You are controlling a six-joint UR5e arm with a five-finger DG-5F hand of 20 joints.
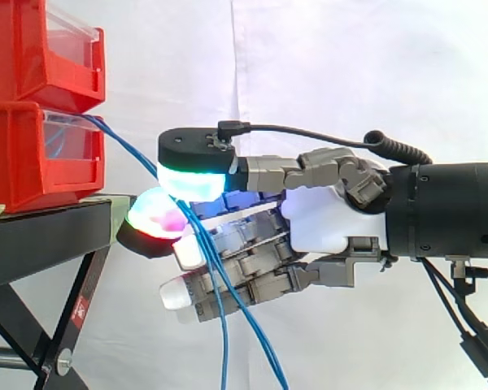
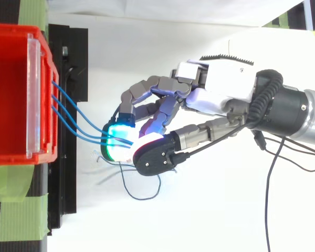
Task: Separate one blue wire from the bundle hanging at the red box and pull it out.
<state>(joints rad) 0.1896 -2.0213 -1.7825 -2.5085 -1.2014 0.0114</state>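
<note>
The hand (image 1: pixel 325 223) reaches in from the right edge of the side view with its fingers pointing left, and it is closed on the thin blue wires (image 1: pixel 225 341). Its topmost pad (image 1: pixel 193 180), glowing green and cyan, bears down toward a second pad (image 1: pixel 154 215), glowing red and magenta just below and to the left of it, and the wires pass between the two. I cannot tell how many strands are actually pinched.

In the top view the hand (image 2: pixel 215 97) enters from the right with its fingers curled toward the centre left. Three blue strands (image 2: pixel 73 119) run side by side into the green glow.

In the side view the wires leave the front of the lower red plastic bin (image 1: pixel 24 162) at the left. They slope down and right to the hand, then hang in front of the remaining fingers to the bottom edge near centre. An upper red bin (image 1: pixel 32 49) sits stacked on the lower one in the upper left corner. The bins stand on a black worktop (image 1: pixel 41 240) carried by crossed legs at the lower left. A white curtain (image 1: pixel 350 65) fills the background.
</note>
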